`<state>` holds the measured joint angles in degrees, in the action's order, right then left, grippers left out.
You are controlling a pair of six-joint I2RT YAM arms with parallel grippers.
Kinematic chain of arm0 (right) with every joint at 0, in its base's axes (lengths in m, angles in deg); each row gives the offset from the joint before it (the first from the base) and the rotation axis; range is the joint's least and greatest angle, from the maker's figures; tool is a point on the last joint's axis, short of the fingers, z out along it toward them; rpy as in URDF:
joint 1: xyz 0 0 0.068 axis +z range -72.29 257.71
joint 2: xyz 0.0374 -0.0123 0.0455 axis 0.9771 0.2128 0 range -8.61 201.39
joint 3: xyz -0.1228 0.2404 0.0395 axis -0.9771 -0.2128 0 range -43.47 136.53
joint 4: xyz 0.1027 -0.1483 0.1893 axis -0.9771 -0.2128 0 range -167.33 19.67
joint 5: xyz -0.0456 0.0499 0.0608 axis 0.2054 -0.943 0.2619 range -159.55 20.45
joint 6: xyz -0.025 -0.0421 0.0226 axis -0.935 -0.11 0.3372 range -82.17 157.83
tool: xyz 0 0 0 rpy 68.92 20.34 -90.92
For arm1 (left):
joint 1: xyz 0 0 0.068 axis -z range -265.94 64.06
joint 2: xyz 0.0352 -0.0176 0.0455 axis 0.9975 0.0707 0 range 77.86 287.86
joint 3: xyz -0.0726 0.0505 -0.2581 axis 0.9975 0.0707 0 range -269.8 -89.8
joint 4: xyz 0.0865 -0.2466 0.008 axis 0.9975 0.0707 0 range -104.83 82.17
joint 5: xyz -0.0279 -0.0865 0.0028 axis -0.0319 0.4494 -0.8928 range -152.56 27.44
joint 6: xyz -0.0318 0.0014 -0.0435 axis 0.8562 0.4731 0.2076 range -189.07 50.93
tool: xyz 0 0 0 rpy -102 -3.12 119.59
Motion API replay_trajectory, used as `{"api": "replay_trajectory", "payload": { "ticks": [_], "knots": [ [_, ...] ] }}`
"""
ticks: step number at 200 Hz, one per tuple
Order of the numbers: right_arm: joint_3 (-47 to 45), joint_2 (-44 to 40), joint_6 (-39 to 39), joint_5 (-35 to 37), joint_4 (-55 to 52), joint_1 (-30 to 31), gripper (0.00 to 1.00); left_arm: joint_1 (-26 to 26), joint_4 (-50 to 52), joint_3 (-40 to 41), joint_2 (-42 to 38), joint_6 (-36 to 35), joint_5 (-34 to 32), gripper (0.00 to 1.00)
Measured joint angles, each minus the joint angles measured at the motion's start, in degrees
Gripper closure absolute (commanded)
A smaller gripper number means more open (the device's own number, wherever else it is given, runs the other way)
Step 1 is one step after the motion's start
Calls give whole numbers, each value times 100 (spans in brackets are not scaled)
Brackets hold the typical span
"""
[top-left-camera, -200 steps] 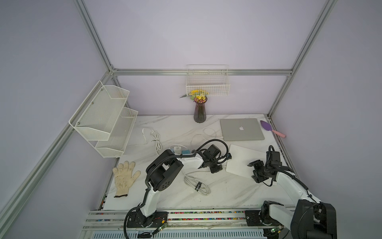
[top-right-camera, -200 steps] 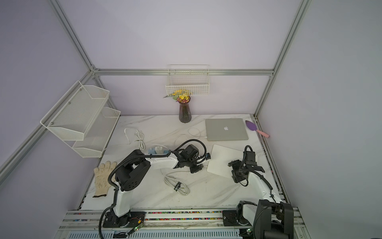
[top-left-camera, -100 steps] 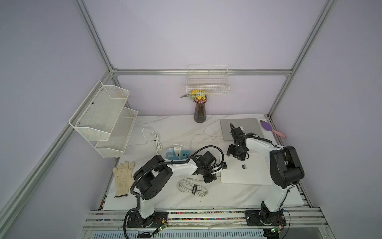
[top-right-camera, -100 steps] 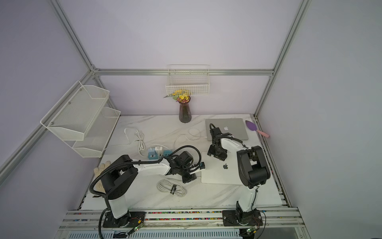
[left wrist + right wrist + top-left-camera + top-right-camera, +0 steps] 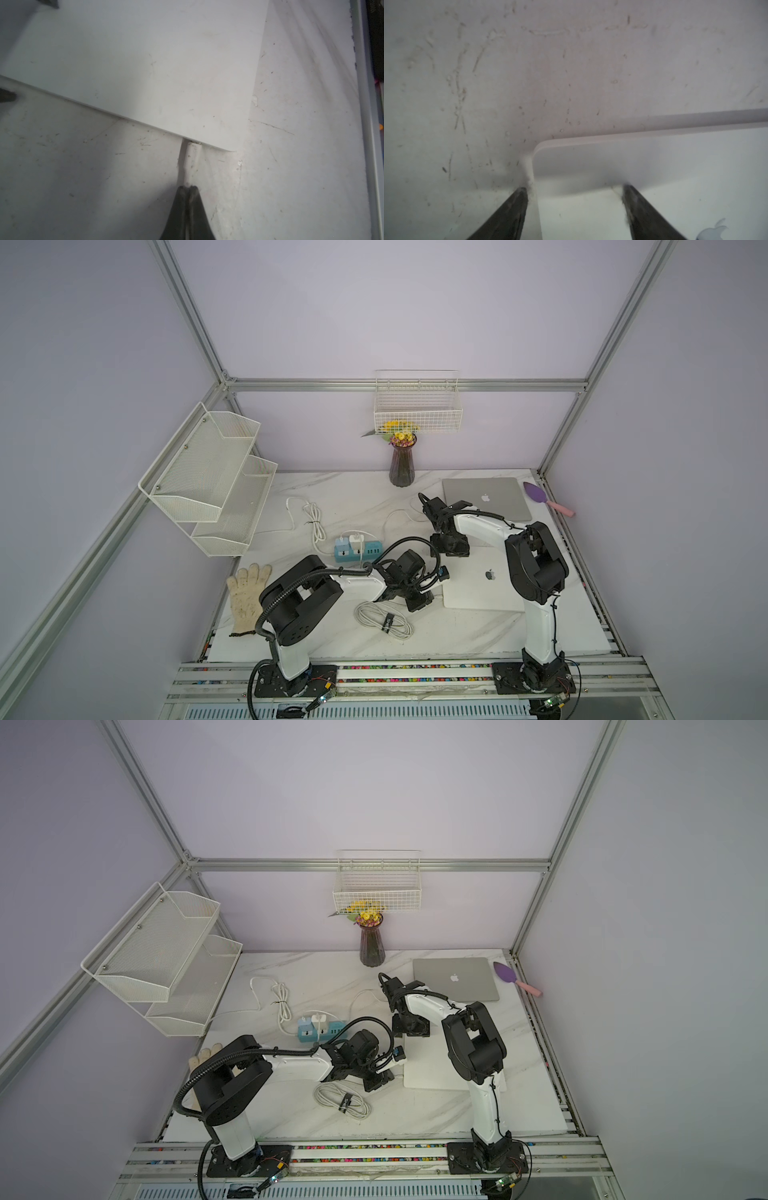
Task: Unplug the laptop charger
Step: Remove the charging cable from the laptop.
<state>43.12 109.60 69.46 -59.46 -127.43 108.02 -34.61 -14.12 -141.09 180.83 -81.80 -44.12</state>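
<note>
The laptop charger (image 5: 356, 538) is a white brick plugged into the blue power strip (image 5: 358, 550), beside a light-blue adapter (image 5: 341, 542). Its thin cable ends in a white connector (image 5: 193, 153) seated in the edge of the near laptop (image 5: 469, 593) (image 5: 145, 62). My left gripper (image 5: 188, 187) (image 5: 419, 601) is shut on that cable just behind the connector. My right gripper (image 5: 574, 188) (image 5: 451, 548) stands open astride the laptop's (image 5: 654, 187) far left corner, one finger over the lid and one beside the edge.
A second closed laptop (image 5: 486, 497) lies at the back right beside a purple scoop (image 5: 540, 497). A strapped cable coil (image 5: 384, 620) lies just in front of my left gripper. A glove (image 5: 247, 597), a vase (image 5: 402, 464) and a mesh shelf (image 5: 208, 472) stand around.
My right arm has swung from the front right to the laptop's far left corner. The laptop now lies square instead of slanted. My left gripper has shifted toward the front, staying shut.
</note>
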Motion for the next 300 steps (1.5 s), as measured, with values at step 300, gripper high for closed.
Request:
{"api": "replay_trajectory", "payload": {
  "ticks": [300],
  "knots": [
    [-1196, 470, 302, 1499, -2883, 197, 34, -446, -28, 238, -118, 616, 197, 100]
  ]
}}
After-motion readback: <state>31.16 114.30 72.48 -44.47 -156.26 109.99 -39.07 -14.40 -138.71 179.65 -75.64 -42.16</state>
